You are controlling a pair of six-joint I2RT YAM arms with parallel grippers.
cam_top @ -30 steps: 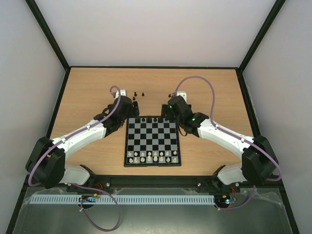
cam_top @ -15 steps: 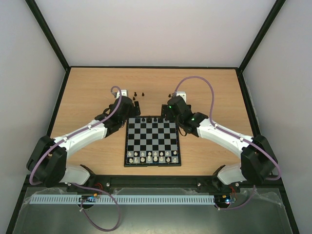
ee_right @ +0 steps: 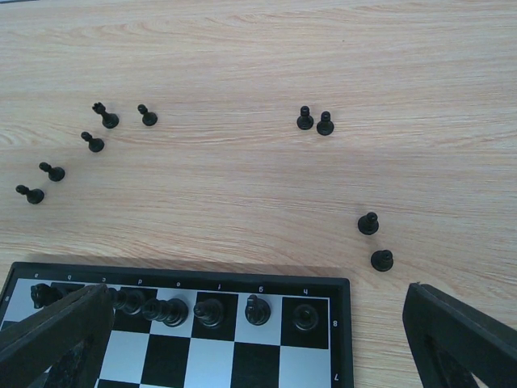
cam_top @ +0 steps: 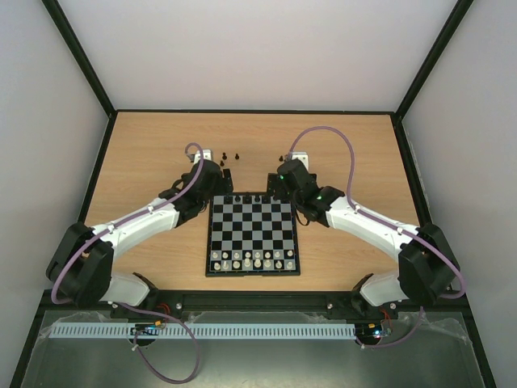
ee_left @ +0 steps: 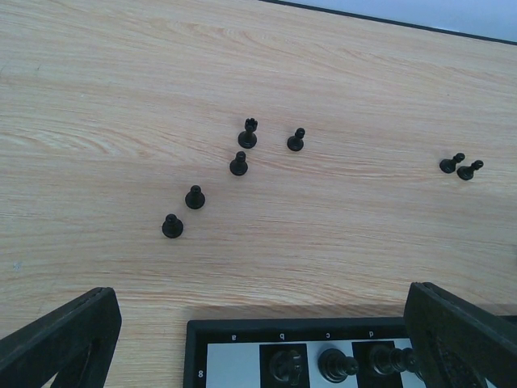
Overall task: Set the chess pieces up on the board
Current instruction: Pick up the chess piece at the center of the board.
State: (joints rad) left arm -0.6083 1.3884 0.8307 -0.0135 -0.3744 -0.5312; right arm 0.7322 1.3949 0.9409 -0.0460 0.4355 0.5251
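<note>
The board [cam_top: 208, 242] lies between my arms. Several black chess pieces stand along its far row [cam_top: 252, 197], also seen in the right wrist view [ee_right: 208, 309] and the left wrist view [ee_left: 335, 365]. Loose black pieces stand on the table beyond it: a cluster [ee_left: 238, 164] at left, a pair [ee_right: 315, 121] in the middle and two [ee_right: 375, 241] by the far right corner. My left gripper [cam_top: 224, 176] [ee_left: 260, 323] is open and empty over the far left corner. My right gripper [cam_top: 277, 179] [ee_right: 258, 311] is open and empty over the far right edge.
Pale white pieces [cam_top: 254, 259] fill the board's two near rows. The wooden table [cam_top: 145, 162] has a black-framed rim and white walls around it. Both arms' purple cables [cam_top: 339, 141] arch above the table.
Both arms have shifted only slightly near the board's far edge. No piece has moved and both grippers stay open.
</note>
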